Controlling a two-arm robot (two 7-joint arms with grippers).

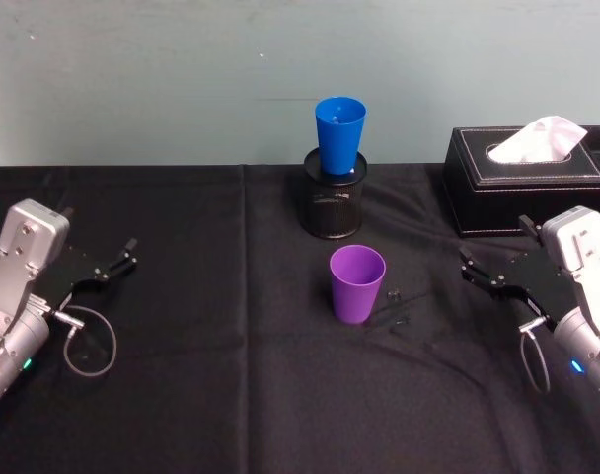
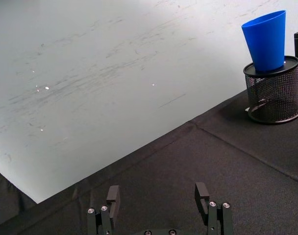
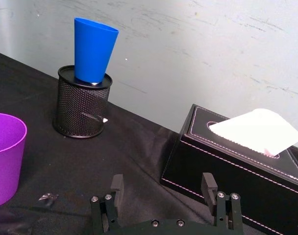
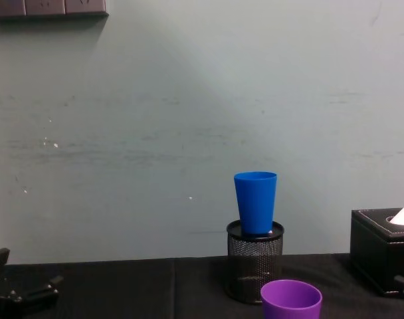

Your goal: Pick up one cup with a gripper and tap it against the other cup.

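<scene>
Jaws: left gripper [image 1: 117, 265], right gripper [image 1: 468, 269] both wide, empty, at side edges.
Purple cup [image 1: 357, 284]: upright, centre frame.
Blue cup [image 1: 339, 133]: upper centre, atop mesh pen holder [image 1: 332, 207].
Approach: grip purple mid-wall; tap gently, perch looks tippy.

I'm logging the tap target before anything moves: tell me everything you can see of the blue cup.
The blue cup is a bright blue tapered tumbler, smooth, plain, plastic-looking. It stands upright, mouth up, its narrow base seated in the top of the black mesh pen holder near the wall, behind the purple cup. Only the holder touches it; the left gripper and right gripper sit open far to either side.
</scene>
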